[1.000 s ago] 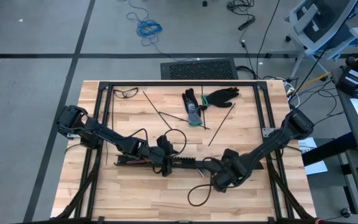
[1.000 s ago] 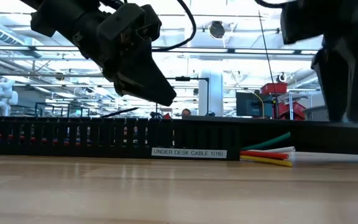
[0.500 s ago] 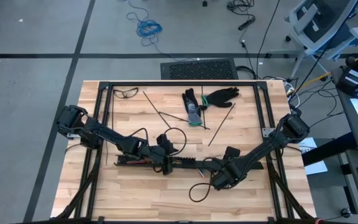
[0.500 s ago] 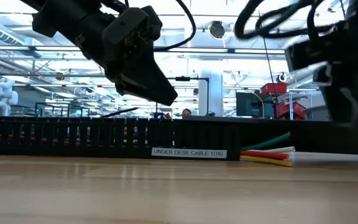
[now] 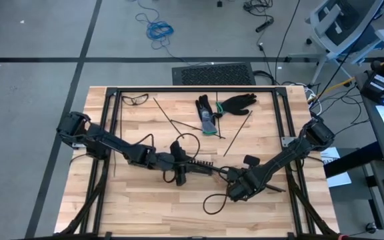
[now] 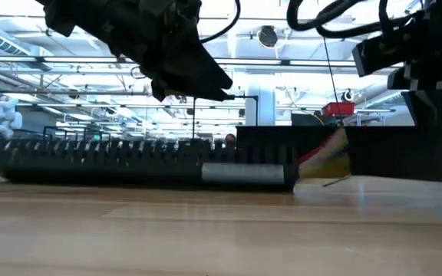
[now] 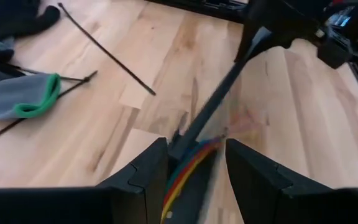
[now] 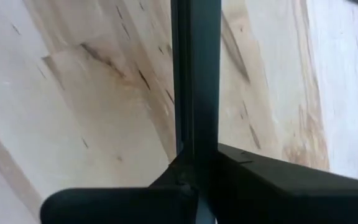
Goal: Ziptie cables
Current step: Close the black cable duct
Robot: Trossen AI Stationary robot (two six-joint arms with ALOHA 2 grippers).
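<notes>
The long black slotted rail point(image 5: 202, 168) lies across the middle of the table with the cables point(image 7: 188, 171), red, green, orange and blue wires, running inside it. They also show at its right end in the low view point(image 6: 324, 153). My left gripper point(image 5: 180, 172) is part open above the rail near its left part. My right gripper point(image 5: 235, 189) is shut on the rail's long black cover farther right. The zipties point(image 5: 177, 123), thin dark strips, lie flat on the far half of the table; another ziptie point(image 5: 236, 133) lies to their right. My left gripper has nothing between its two fingers point(image 7: 145, 177); the rail is below them, with the coloured wires in the channel. My right gripper takes the cover point(image 8: 194, 93) between its fingers, which lie along it; the gripper hides the contact.
Black gloves point(image 5: 235, 101) and a grey-and-green glove point(image 5: 209, 120) lie at the far middle, and safety glasses point(image 5: 135, 99) at the far left. A black frame point(image 5: 115, 133) runs around the table. A loose black cable loop point(image 5: 212, 202) lies near the right gripper.
The rail has slid toward the table's far side and rolled about its long axis: in the low view its label still faces the camera, blurred, and its left end has come into the picture. My left gripper has gone with it, slightly right and far. The wires' ends have risen.
</notes>
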